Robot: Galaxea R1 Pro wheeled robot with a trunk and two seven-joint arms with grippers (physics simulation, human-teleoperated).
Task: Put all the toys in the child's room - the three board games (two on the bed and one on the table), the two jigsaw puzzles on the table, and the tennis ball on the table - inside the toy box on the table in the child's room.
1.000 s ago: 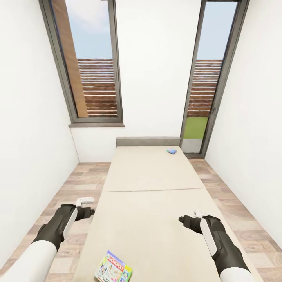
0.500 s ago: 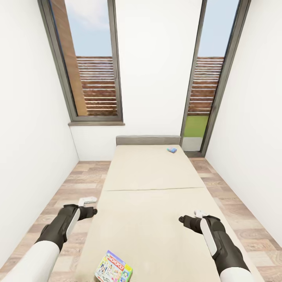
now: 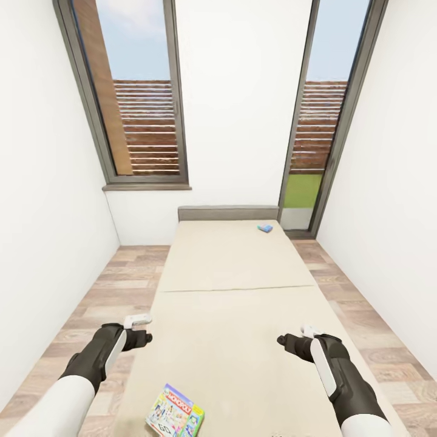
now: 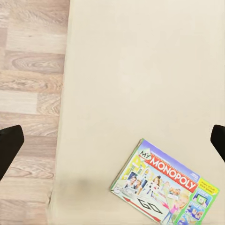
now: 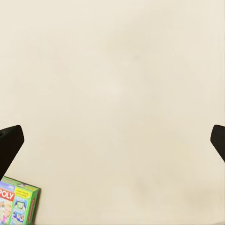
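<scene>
Two board games lie on the cream bed (image 3: 237, 285). A colourful Monopoly box (image 3: 175, 419) rests at the near end, and a small blue box (image 3: 264, 228) sits by the grey headboard (image 3: 227, 213). My left gripper (image 3: 144, 332) hovers over the bed's left edge, open, with the Monopoly box (image 4: 164, 187) below, nearer to me and to the right of it. My right gripper (image 3: 284, 341) hangs over bare mattress, open and empty, with a corner of that box (image 5: 16, 204) just in sight. In both wrist views the dark fingertips (image 4: 9, 150) (image 5: 9, 145) stand far apart. The table, toy box, jigsaw puzzles and tennis ball are out of view.
White walls close in on both sides, with narrow strips of wood plank floor (image 3: 103, 291) along the bed. A tall window (image 3: 136, 97) and a glass door (image 3: 315, 121) stand on the far wall behind the headboard.
The whole view has shifted a little, so the camera moved. My left gripper has drifted slightly inward toward the bed's edge. The right arm and both boxes are unchanged.
</scene>
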